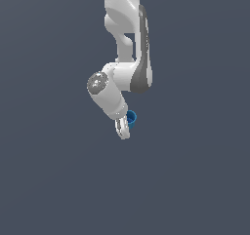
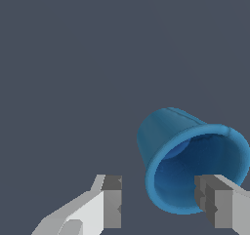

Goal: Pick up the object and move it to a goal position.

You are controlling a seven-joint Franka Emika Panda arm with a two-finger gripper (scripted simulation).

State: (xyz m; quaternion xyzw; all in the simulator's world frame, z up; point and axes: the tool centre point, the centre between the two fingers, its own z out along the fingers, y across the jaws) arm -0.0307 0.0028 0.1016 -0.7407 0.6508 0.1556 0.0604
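Note:
The object is a bright blue cup (image 2: 168, 134) that is standing upright, with its darker hollow inside facing the wrist camera. My gripper (image 2: 158, 204) is open, its two grey-tipped fingers spread wide. One finger (image 2: 113, 202) stands apart from the cup's wall. The other finger (image 2: 215, 205) overlaps the cup's rim and mouth; whether it touches is not clear. In the exterior view the cup (image 1: 132, 117) peeks out on the exterior view's right of the gripper (image 1: 123, 130), partly hidden by the white hand.
The white arm (image 1: 128, 44) comes down from the top centre of the exterior view. A plain dark grey surface (image 1: 49, 180) fills everything around it.

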